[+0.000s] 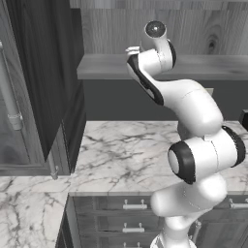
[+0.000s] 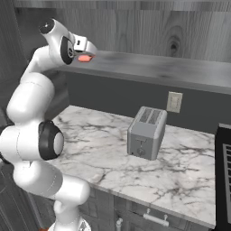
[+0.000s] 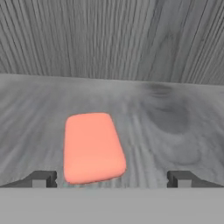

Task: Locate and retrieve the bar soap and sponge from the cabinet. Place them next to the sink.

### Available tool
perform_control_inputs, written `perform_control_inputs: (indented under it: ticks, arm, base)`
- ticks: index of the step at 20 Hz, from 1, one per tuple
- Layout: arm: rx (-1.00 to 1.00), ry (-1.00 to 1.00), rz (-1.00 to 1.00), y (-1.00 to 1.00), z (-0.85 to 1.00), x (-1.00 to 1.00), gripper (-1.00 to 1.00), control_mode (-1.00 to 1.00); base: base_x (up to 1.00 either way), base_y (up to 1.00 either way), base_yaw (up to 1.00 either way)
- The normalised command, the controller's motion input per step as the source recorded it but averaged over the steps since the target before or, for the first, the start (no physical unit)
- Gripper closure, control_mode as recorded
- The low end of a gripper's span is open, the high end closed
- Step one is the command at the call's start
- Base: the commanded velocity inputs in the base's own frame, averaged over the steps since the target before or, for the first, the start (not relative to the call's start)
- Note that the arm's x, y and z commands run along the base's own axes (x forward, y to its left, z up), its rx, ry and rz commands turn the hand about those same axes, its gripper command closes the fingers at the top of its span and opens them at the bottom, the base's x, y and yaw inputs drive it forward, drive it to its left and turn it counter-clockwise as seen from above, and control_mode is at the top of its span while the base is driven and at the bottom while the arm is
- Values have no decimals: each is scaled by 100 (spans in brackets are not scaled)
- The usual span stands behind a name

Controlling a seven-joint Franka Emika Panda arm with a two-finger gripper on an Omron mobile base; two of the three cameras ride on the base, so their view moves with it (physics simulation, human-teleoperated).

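Hand view, left to right: left fingertip (image 3: 41,178), bar soap (image 3: 92,146) flat on cabinet (image 3: 175,39) shelf, right fingertip. End effector (image 3: 112,179) spread wide, nothing held, soap left of centre between tips, closer to the left one. Probably lined up low along shelf for a side pinch. Right base view: toaster (image 2: 145,132) on counter (image 2: 189,176), well below.
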Motion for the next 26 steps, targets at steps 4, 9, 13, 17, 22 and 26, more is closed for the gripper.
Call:
perform_control_inputs:
  ticks: [4, 9, 13, 17, 22, 26]
  arm:
    - [0, 4, 2, 0, -11, 50, -100, -100]
    - [0, 3, 2, 0, -8, 41, -100, -100]
    - [0, 6, 6, 0, -5, 33, -100, -100]
    - [0, 6, 7, 0, -5, 30, -100, -100]
    - [0, 5, 5, 0, -7, 19, -100, -100]
    - [0, 6, 0, 0, -9, 0, -100, -100]
  base:
    - [0, 0, 0]
    - [0, 0, 0]
    - [0, 0, 0]
    - [0, 0, 0]
    - [0, 0, 0]
    - [0, 0, 0]
